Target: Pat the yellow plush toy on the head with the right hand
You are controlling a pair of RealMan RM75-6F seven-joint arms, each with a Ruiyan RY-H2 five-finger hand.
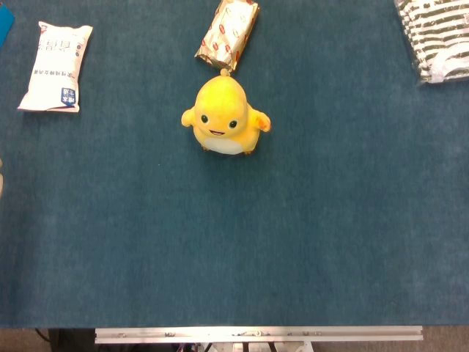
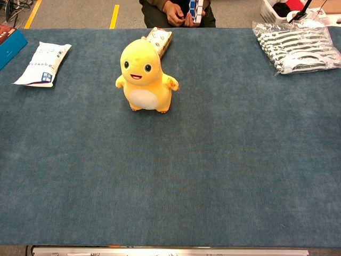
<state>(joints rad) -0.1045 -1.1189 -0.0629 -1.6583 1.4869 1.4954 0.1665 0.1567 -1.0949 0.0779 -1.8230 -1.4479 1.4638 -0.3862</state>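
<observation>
The yellow plush toy (image 1: 223, 115) stands upright on the blue table cloth, a little left of centre toward the far side. In the chest view the yellow plush toy (image 2: 144, 76) faces me, with a white belly, black eyes and an open smiling mouth. Its round head is uncovered and nothing touches it. Only a small bit of a hand shows at the left edge of the head view, and neither of my hands nor either arm shows in the chest view.
A gold snack packet (image 1: 229, 32) lies just behind the toy. A white pouch (image 1: 56, 66) lies at the far left, a blue box (image 2: 9, 44) beyond it. Striped bagged items (image 2: 298, 46) sit at the far right. A person's hands (image 2: 181, 12) are behind the table.
</observation>
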